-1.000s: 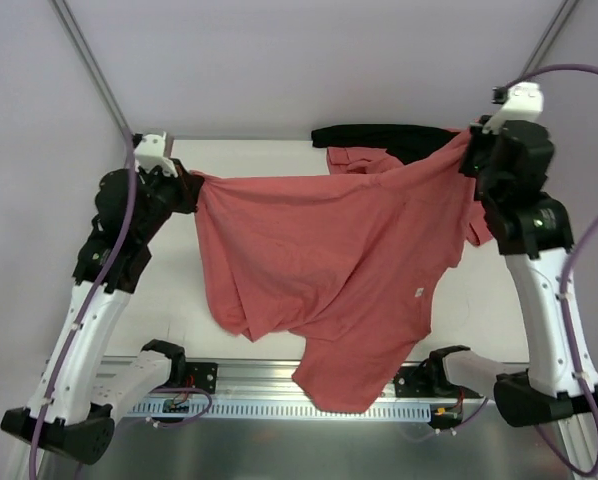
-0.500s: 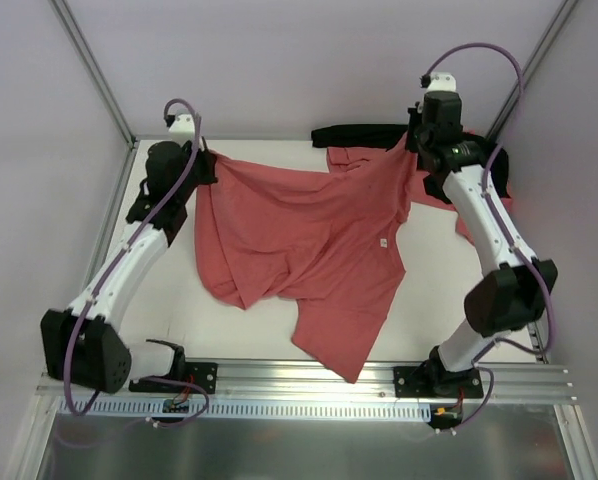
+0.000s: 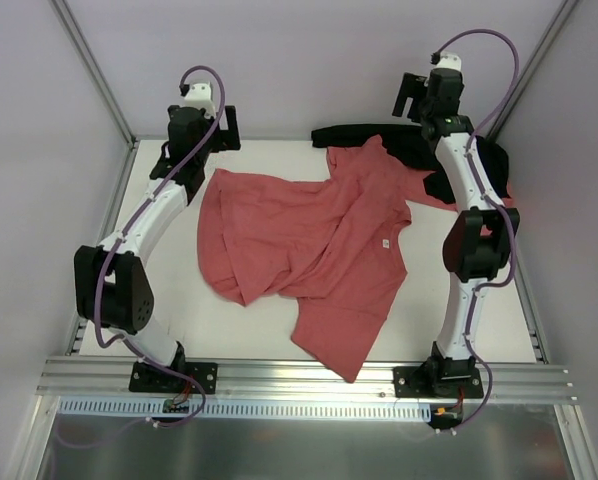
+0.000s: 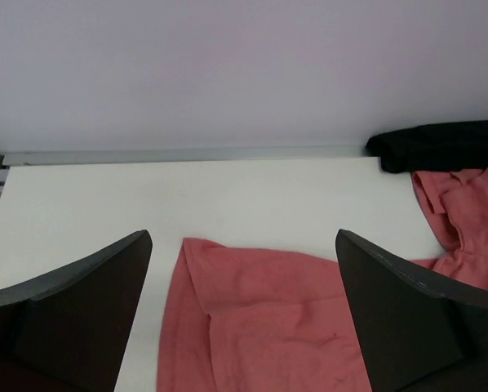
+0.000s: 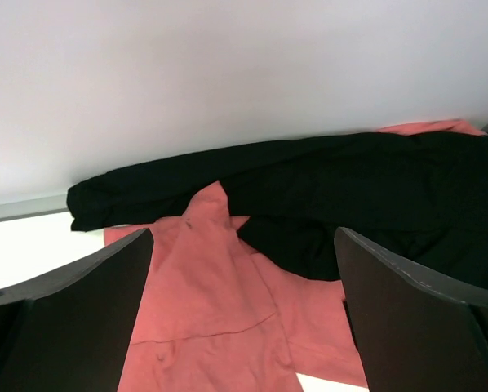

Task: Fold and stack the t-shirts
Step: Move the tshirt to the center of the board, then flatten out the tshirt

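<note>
Released by the left pincer [image 4: 242,237] and right pincer [image 5: 244,233], both now spread and empty, the t-shirt [image 3: 309,240] lies rumpled on the desk [image 3: 239,335], needing flattening before folding.

Salmon-red t-shirt [image 3: 309,250] spread rumpled on table.
</note>
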Robot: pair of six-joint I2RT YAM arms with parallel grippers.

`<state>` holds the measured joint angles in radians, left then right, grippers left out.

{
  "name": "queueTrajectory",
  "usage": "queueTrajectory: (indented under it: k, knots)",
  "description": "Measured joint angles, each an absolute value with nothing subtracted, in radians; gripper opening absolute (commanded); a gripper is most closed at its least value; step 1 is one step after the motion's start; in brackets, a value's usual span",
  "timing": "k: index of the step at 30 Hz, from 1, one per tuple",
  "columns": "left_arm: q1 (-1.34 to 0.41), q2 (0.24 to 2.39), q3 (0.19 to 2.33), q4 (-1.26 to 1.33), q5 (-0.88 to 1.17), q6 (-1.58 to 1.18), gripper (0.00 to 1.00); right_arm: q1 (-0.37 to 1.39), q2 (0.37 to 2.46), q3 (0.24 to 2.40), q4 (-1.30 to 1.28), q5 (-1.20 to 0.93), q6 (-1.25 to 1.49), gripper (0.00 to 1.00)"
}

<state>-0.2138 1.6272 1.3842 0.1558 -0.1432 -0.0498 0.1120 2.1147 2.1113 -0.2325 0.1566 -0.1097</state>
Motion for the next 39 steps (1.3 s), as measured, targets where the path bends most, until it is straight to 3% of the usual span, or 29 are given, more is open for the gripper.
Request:
queueTrajectory:
  k: [9,15,20,25,39]
  knots:
    - [-0.214,1.439,1.368,-0.179,-0.017,-0.145,0.99,0.093,1.879,1.827,-0.246,0.151,-0.094,1.00]
    - [-0.173,1.224,1.037,-0.366,0.186,-0.301,0.99,0.096,1.605,1.593,-0.245,0.167,-0.097,0.99]
    - [-0.116,1.358,0.854,-0.403,0.389,-0.396,0.99,0.100,1.475,1.503,-0.248,0.177,-0.109,0.99]
    - [-0.110,1.513,0.831,-0.366,0.561,-0.477,0.98,0.110,1.436,1.468,-0.256,0.180,-0.122,0.99]
    - [-0.110,1.567,0.836,-0.364,0.653,-0.478,0.95,0.112,1.379,1.428,-0.275,0.206,-0.143,0.99]
